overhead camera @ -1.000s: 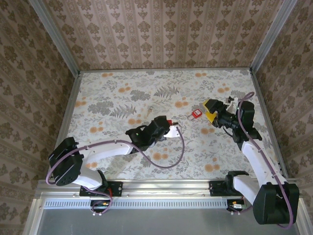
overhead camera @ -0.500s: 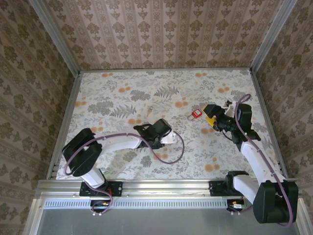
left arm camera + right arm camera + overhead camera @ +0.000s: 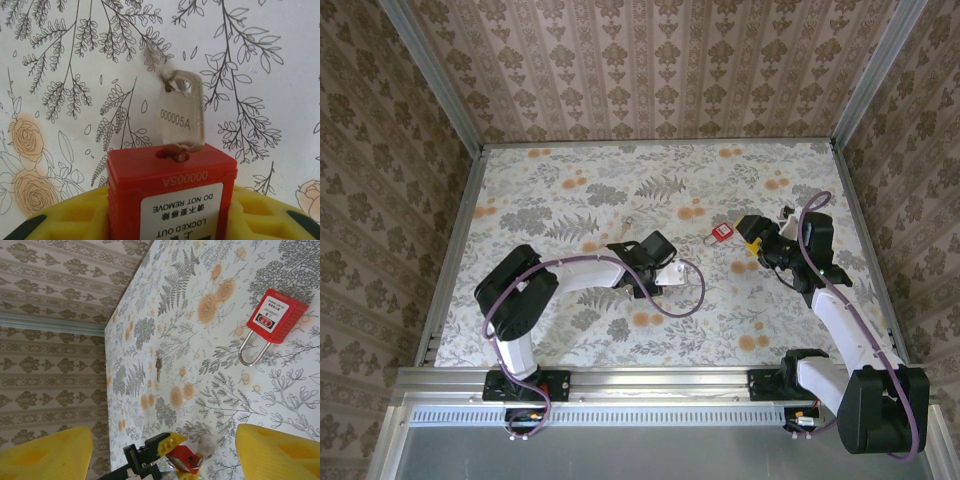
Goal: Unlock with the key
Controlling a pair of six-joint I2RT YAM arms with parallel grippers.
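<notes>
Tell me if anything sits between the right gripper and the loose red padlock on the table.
Nothing visible does. The right gripper is open and the loose red padlock lies just ahead of it, only bare floral tablecloth between.

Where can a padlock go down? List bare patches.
Bare: far strip by the back wall; near stretch between purple cable and right arm. Crowded mid-table: loose key, loose padlock, left end effector gripping the keyed padlock, right end effector.

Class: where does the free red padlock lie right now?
Top view: the free red padlock lies flat on the table, right of centre, just left of the right tool, untouched.
</notes>
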